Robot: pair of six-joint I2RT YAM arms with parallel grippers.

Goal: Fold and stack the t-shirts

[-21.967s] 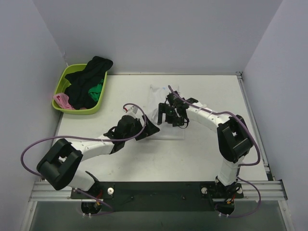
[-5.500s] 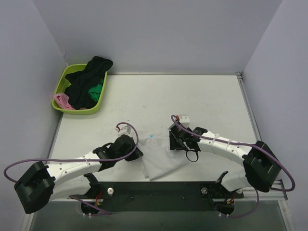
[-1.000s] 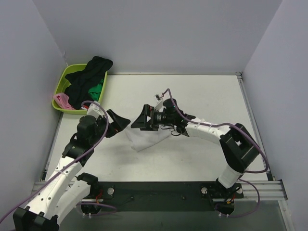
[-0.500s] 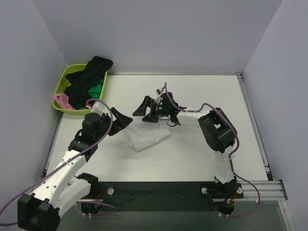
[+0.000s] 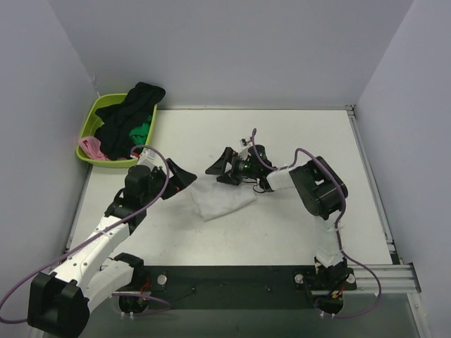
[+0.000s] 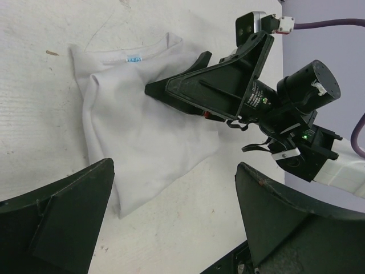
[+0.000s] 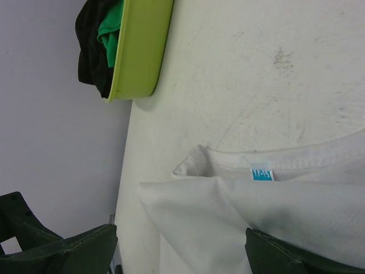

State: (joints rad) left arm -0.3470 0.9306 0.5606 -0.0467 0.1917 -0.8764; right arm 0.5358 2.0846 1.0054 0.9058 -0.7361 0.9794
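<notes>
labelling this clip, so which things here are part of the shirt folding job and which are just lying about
Job: white shirt, black shirt, green shirt, pink shirt.
Just there: basket, table.

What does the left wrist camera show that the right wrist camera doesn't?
Only the left wrist view shows the right arm's open black tool and its purple cable. Only the right wrist view shows the lime green plastic basket holding a black garment and a green garment. Both show the folded white cloth t-shirt with its small blue neck label.
</notes>
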